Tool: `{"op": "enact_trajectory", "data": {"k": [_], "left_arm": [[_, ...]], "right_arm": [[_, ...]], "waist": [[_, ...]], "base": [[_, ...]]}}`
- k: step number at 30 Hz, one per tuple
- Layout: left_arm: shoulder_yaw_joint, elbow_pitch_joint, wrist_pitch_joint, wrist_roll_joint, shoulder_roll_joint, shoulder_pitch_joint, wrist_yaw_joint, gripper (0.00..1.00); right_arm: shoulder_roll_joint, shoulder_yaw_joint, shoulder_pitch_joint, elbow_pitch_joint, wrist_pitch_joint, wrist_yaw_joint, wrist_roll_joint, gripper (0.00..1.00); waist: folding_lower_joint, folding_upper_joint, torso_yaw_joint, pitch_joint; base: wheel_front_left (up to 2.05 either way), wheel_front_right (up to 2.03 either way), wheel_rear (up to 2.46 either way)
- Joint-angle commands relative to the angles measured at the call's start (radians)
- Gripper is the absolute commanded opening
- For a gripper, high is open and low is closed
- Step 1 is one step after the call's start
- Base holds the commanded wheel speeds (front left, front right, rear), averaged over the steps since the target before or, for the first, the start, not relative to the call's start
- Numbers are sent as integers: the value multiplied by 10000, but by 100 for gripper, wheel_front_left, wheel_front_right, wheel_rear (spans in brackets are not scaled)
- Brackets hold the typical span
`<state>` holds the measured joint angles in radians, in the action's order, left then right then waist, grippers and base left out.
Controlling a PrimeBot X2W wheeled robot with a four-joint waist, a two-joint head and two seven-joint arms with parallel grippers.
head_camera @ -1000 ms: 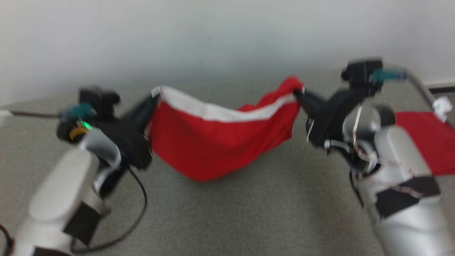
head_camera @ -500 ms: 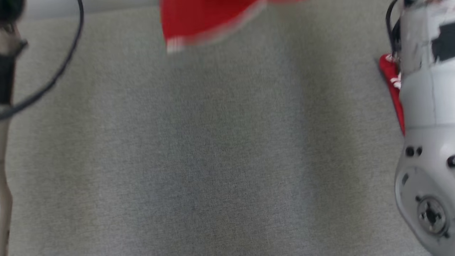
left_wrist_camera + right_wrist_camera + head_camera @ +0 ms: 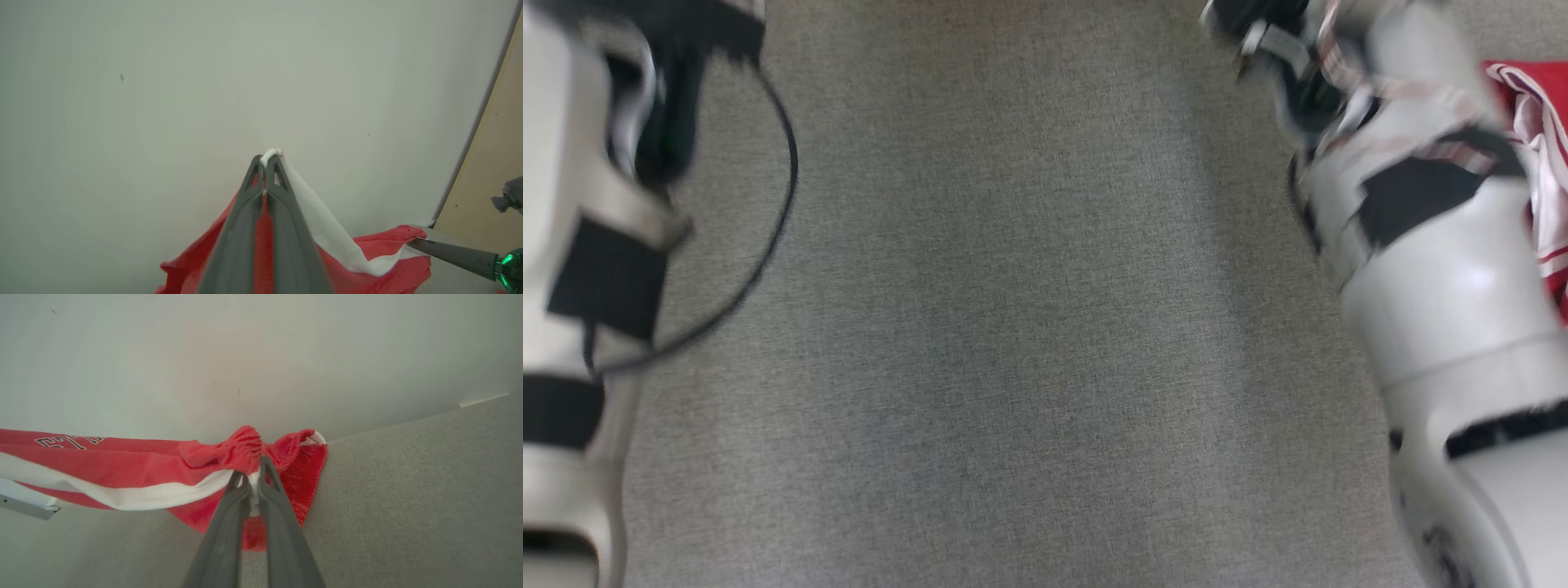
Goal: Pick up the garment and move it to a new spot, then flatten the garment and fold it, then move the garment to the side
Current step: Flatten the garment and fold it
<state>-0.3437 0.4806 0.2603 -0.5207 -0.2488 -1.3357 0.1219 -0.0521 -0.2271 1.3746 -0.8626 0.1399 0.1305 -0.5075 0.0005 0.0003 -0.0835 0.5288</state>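
Note:
The garment is red cloth with a white stripe and dark lettering, stretched in the air between my two grippers. In the left wrist view my left gripper is shut on a white-edged corner of the garment, which hangs down to the right. My right gripper is shut on a bunched red elastic edge, above the grey surface. The right gripper's fingers also reach in at the lower right of the left wrist view, holding the far corner. The head view shows both pale forearms over the grey surface.
A second red and white cloth lies at the right edge of the head view, behind my right arm. A black cable loops off my left arm. A pale wall stands behind the grey surface.
The head camera has tilted steeply down, so the held garment has left its picture. Both grippers were shut on the garment one second ago, as now.

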Motion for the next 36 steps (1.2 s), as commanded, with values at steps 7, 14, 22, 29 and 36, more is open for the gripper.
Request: {"op": "enact_trajectory", "data": {"k": [7,14,22,29,36], "left_arm": [[-483,-1682,16,-1019,-855,4287,65,0],[-1168,-2738,-203,-1662,-1106,8050,-41,0],[-1667,-3738,-314,-2076,-1186,11107,-647,0],[-1616,-5437,-438,-2352,-1656,13294,-1432,0],[-1698,-6670,-701,-2106,-2172,14467,-2082,0]], "right_arm": [[-1085,-2110,-3379,1728,816,4,-1251,0],[-2007,-2939,-6285,2838,1182,3,-1113,0],[-2318,-2487,-9244,3981,1503,3,-247,0],[-1800,-1017,-11666,5607,1817,3,567,0],[-1084,-120,-13642,7598,2251,0,1252,0]], "waist": [[-5,-3,80,-1404],[-5,-3,255,-3467],[-5,-3,360,-5378],[-5,-3,412,-5991],[-5,-3,468,-6079]], "base": [[0,0,0],[0,0,0],[0,0,0],[0,0,0],[0,0,0]]}}
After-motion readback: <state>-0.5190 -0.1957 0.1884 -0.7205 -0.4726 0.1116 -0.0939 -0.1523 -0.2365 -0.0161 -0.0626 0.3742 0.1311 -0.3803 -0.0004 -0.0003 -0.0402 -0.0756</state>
